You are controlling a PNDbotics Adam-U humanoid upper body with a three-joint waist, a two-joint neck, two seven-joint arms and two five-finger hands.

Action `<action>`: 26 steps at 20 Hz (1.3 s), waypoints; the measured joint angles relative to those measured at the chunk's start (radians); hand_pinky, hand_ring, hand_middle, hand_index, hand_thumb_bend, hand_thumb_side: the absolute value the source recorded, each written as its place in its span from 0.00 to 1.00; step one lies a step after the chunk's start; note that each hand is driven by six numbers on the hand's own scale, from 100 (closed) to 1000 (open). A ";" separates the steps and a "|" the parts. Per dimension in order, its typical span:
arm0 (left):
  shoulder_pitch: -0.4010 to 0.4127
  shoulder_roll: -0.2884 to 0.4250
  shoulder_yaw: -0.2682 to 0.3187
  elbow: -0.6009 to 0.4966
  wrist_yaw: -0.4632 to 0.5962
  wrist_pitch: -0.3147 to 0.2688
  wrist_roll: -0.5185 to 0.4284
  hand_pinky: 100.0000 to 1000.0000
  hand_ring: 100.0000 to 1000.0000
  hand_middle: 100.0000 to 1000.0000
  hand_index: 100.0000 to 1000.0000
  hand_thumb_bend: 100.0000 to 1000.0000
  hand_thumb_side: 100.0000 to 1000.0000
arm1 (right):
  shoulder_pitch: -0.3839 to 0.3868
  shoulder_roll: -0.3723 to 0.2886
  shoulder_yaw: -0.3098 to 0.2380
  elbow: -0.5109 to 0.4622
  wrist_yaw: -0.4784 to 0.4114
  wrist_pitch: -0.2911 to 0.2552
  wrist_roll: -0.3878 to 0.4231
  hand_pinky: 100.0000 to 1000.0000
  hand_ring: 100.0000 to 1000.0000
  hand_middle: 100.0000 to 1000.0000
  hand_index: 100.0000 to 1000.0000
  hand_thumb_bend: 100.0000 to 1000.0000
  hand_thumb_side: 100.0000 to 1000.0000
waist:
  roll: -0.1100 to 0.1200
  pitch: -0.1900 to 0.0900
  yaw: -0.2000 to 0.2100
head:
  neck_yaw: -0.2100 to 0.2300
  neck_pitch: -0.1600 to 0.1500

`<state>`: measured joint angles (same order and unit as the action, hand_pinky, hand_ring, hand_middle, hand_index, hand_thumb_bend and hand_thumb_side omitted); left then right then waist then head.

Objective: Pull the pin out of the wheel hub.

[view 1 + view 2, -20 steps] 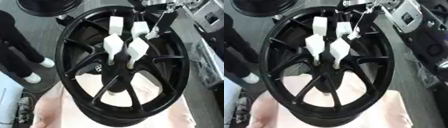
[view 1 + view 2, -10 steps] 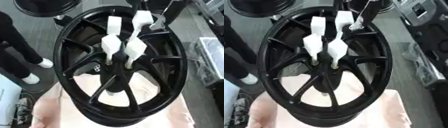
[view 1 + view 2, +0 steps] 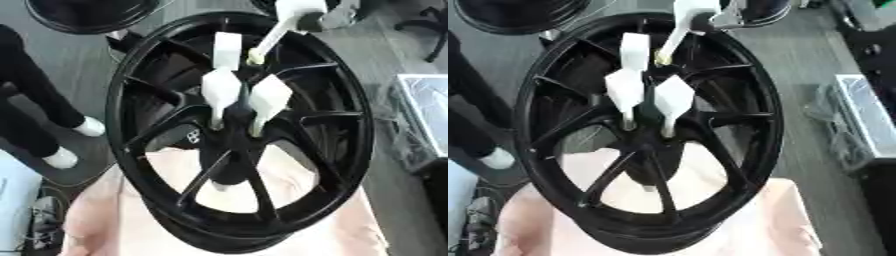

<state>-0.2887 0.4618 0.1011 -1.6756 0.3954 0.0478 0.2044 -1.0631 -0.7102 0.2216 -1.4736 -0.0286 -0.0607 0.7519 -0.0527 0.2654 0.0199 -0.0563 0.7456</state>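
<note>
pins (image 3: 222, 90) stand in black wheel hub (image 3: 236, 131).

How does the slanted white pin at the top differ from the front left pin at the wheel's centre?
The slanted pin leans toward the upper right; the front left pin stands nearly straight. The slanted pin's yellowish tip shows, away from the centre of the wheel hub; the front left pin's lower end is sunk there. Both have a white blocky handle on a thin shaft.
</note>
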 measured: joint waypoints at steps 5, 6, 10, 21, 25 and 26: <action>0.009 0.001 0.013 0.000 0.000 -0.007 0.013 0.68 0.82 0.73 0.77 0.00 0.67 | 0.116 -0.126 -0.136 -0.016 -0.084 0.048 -0.079 0.70 0.35 0.18 0.46 0.22 0.00 | 0.001 0.004 -0.032 | 0.031 -0.001; 0.011 0.003 0.017 0.000 0.000 -0.009 0.018 0.68 0.82 0.73 0.77 0.00 0.67 | 0.144 -0.154 -0.166 -0.016 -0.099 0.054 -0.097 0.70 0.35 0.18 0.46 0.22 0.00 | 0.003 0.009 -0.043 | 0.039 -0.001; 0.015 0.005 0.036 -0.002 0.000 -0.018 0.035 0.68 0.82 0.73 0.77 0.00 0.67 | 0.250 -0.257 -0.274 0.013 -0.119 0.070 -0.164 0.71 0.36 0.21 0.48 0.20 0.00 | 0.022 0.027 -0.074 | 0.065 -0.012; 0.015 0.005 0.056 -0.013 0.000 -0.028 0.059 0.68 0.82 0.73 0.77 0.00 0.66 | 0.537 -0.330 -0.507 0.181 -0.051 -0.021 -0.323 0.95 0.89 0.94 0.95 0.30 0.00 | 0.046 0.039 -0.092 | 0.088 -0.048; 0.014 0.005 0.055 -0.013 0.000 -0.026 0.057 0.68 0.82 0.73 0.77 0.00 0.67 | 0.647 -0.294 -0.567 0.176 0.009 -0.043 -0.389 0.95 0.88 0.94 0.95 0.28 0.00 | 0.044 0.039 -0.075 | 0.078 -0.050; 0.013 0.005 0.053 -0.013 0.000 -0.025 0.056 0.68 0.82 0.73 0.77 0.00 0.67 | 0.676 -0.286 -0.579 0.165 0.017 -0.044 -0.407 0.95 0.87 0.93 0.95 0.27 0.00 | 0.044 0.039 -0.071 | 0.074 -0.050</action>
<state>-0.2756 0.4669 0.1537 -1.6885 0.3955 0.0228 0.2607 -0.3869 -0.9959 -0.3573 -1.3088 -0.0120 -0.1050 0.3452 -0.0092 0.3045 -0.0514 0.0178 0.6957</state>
